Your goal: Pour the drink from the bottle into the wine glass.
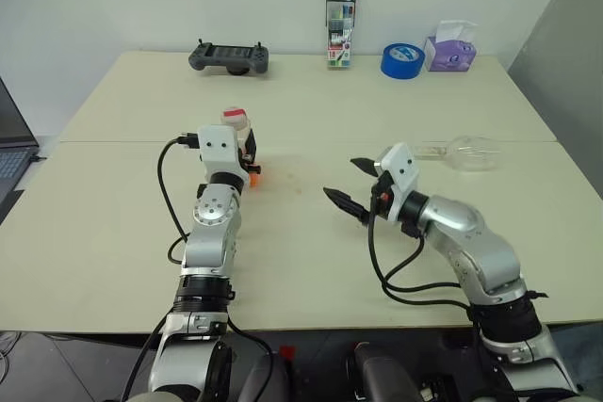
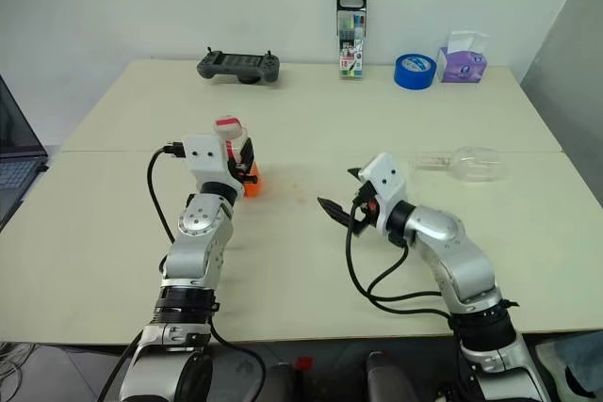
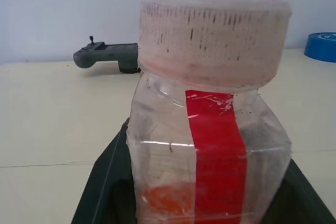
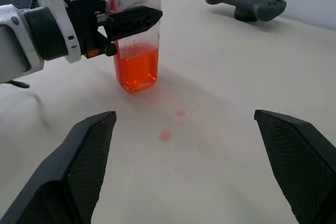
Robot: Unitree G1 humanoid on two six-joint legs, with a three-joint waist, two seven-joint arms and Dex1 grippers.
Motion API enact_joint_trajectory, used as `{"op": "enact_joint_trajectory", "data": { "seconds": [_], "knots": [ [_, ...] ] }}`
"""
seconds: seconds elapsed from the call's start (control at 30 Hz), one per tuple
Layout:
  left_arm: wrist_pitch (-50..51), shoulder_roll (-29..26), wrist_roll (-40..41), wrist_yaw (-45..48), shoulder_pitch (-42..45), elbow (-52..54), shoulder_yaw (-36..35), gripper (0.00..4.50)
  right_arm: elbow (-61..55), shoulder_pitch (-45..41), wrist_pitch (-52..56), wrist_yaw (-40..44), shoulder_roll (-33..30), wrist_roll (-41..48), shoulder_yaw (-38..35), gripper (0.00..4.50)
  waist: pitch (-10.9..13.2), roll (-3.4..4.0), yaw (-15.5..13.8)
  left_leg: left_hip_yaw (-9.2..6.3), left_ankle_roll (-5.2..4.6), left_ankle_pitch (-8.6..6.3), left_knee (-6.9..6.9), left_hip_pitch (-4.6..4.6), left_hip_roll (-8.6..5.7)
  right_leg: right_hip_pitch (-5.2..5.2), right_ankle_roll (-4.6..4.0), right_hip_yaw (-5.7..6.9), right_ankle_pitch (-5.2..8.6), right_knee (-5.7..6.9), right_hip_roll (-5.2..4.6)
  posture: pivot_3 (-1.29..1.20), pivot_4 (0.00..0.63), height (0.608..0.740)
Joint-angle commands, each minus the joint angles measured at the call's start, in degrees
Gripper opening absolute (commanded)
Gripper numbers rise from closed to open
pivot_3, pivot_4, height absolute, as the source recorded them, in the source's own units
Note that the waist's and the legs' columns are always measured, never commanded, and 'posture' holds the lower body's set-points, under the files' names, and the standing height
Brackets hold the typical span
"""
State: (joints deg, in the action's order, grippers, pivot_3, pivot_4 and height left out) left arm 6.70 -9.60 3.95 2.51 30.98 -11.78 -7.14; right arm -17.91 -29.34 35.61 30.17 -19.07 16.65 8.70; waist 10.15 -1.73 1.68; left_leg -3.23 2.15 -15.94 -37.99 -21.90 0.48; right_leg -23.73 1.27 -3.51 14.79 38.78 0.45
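Observation:
The bottle [image 1: 236, 123] stands upright on the table left of centre, clear plastic with a pale cap and red tape down its side [image 3: 215, 129]. The orange drink [image 4: 137, 69] fills its lower part. My left gripper [image 1: 247, 153] is shut on the bottle, its black fingers [image 4: 131, 20] clamped across the upper part of the body. The wine glass [image 1: 468, 152] lies on its side at the right of the table, stem pointing towards the centre. My right gripper [image 1: 341, 178] hangs open over the table's middle, between bottle and glass, touching neither.
Along the back edge sit a grey handheld controller [image 1: 229, 57], a pack of markers [image 1: 340, 27], a blue tape roll [image 1: 401, 60] and a purple tissue box [image 1: 449, 47]. A laptop [image 1: 11, 152] shows at the far left. Small orange drops [image 4: 165, 136] mark the table near the bottle.

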Motion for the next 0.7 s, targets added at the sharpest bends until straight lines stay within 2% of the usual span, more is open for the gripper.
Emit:
{"op": "enact_joint_trajectory", "data": {
  "seconds": [0.03,0.2,0.27,0.33,0.7],
  "knots": [
    [-0.97,-0.7,3.85,7.49,3.34,4.14,1.65,1.79,-6.24,-8.71,7.94,-7.3,1.6,-0.32,-3.99,4.5,0.0,0.0,0.0,-0.01,0.01,0.0,-0.01,-0.03,0.0,-0.04,0.0,0.02,0.0,0.06,0.0,0.0,0.15,0.74],
    [2.22,-3.2,6.62,17.83,1.78,10.74,5.87,1.79,-11.88,-15.49,27.31,-14.2,6.41,4.08,-7.49,4.5,-0.01,0.0,0.01,-0.14,0.03,0.01,0.07,-0.16,0.04,-0.22,-0.02,0.02,-0.01,0.11,-0.06,0.0,0.15,0.74],
    [3.92,-3.56,7.85,19.41,1.06,12.75,6.18,1.79,-13.33,-16.22,30.74,-15.86,9.22,5.61,-8.9,4.5,-0.01,0.01,0.04,-0.22,0.03,0.01,0.09,-0.3,0.08,-0.37,-0.02,-0.08,-0.01,0.12,-0.07,0.0,0.15,0.74],
    [5.24,-3.94,8.28,21.11,0.18,14.49,7.08,1.79,-13.86,-16.66,32.46,-17.13,10.72,5.83,-9.16,4.5,-0.01,0.02,0.12,-0.22,0.03,0.01,0.05,-0.52,0.09,-0.57,-0.03,-0.11,-0.01,0.17,-0.08,0.0,0.15,0.74],
    [10.96,-2.6,10.02,24.36,-2.27,18.98,10.52,1.79,-13.17,-17.02,33.13,-21.95,17.0,5.76,-7.64,4.5,-0.01,0.02,0.16,-0.21,0.02,0.01,0.0,-0.55,0.03,-0.56,-0.03,-0.01,-0.01,0.17,-0.07,0.0,0.15,0.74]
  ]
}}
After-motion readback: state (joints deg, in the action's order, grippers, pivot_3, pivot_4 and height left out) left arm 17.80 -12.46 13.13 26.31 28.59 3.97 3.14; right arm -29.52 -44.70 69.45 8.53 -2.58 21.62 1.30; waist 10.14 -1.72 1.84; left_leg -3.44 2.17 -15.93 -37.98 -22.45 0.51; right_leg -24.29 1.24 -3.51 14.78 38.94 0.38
